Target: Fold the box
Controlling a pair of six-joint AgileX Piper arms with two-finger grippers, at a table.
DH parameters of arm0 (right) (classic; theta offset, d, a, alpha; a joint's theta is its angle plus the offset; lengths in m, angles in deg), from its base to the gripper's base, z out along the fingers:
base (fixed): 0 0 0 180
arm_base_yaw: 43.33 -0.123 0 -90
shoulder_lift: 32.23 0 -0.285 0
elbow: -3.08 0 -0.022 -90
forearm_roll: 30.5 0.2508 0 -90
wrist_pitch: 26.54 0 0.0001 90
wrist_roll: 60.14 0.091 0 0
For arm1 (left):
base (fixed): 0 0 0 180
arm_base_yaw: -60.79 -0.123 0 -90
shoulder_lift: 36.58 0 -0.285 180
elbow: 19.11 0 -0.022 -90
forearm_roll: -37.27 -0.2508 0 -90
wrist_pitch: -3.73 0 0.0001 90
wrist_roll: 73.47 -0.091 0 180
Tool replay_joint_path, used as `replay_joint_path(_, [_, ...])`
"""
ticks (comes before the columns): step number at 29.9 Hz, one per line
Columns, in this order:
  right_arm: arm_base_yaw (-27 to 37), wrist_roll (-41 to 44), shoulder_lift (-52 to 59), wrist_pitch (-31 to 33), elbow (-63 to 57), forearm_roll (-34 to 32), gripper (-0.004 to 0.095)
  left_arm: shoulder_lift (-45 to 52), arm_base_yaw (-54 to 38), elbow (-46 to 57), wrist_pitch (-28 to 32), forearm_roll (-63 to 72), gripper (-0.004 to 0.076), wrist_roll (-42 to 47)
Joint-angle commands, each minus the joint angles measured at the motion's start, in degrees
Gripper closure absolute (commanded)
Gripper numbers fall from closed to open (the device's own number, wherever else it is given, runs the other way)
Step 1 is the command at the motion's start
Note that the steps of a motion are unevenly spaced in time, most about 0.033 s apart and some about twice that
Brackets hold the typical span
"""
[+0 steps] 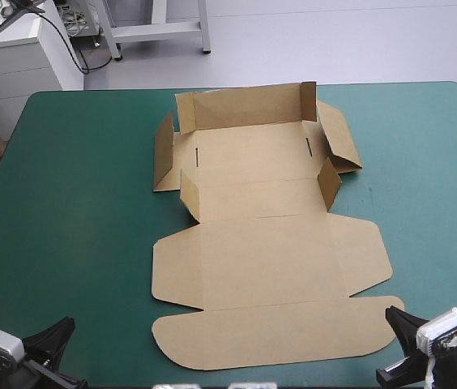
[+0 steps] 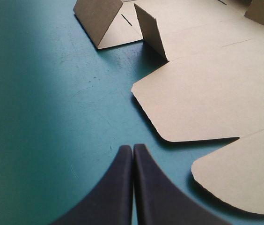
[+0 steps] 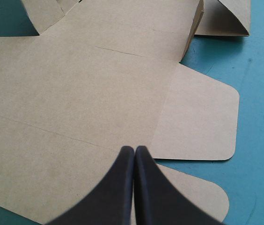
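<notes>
The left end effector point(image 2: 133, 147) and right end effector point(image 3: 135, 148) are pinched together, empty; a careless push could slide the box point(image 1: 269, 267), collapsing its raised walls.

left tool point(image 2: 133, 149): fingers together, over teal-green cover point(image 2: 38, 117) | brown box point(image 2: 216, 98): beside, flat

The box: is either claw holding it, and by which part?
Nothing is held. The left claw is shut, empty, over the teal-green cover beside the box; the right claw is shut, empty, above its flat near flap.
</notes>
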Motion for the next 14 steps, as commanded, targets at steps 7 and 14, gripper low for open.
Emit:
replay_joint_path(7, [0.1,-0.4,-0.7,-3.8,1.4,0.7,0.0927,0.1,-0.2,-1.2,4.3,1.2,0.0733,0.3])
replay_joint_path(14, [0.1,-0.7,-0.7,-4.1,1.2,0.4,0.091,0.1,-0.2,-1.2,4.3,1.2,0.0733,0.3])
